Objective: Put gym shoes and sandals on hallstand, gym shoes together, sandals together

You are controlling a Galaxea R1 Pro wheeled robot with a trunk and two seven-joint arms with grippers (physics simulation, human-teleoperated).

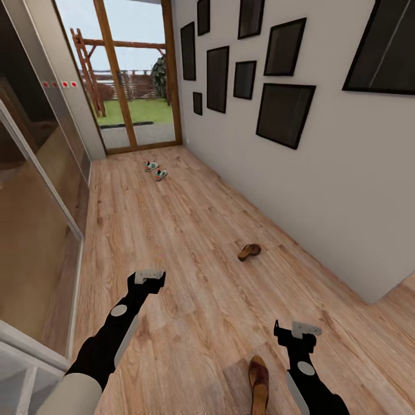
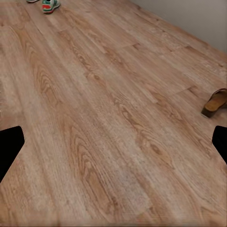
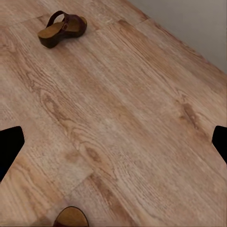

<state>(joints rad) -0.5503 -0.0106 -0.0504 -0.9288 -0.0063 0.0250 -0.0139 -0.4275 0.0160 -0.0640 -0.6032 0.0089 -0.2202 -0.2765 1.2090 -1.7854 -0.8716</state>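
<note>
Two gym shoes [image 1: 151, 166] [image 1: 161, 174], white with green and orange, lie side by side on the corridor floor [image 1: 190, 230] far ahead near the glass door; one gym shoe [image 2: 49, 4] also shows in the left wrist view. One brown sandal [image 1: 249, 251] [image 3: 61, 29] [image 2: 215, 101] lies ahead to the right near the wall. The other sandal [image 1: 259, 383] [image 3: 71, 218] lies close by, just left of my right arm. My left gripper [image 1: 148, 281] and right gripper [image 1: 295, 337] hover over bare planks, both open and empty. The hallstand is partly in view at the near left.
A white wall with several dark picture frames [image 1: 282, 109] runs along the right. A glass-panelled partition [image 1: 40, 207] lines the left. A wood-framed glass door [image 1: 135, 86] closes the far end. A white furniture edge [image 1: 23, 369] shows at the near left.
</note>
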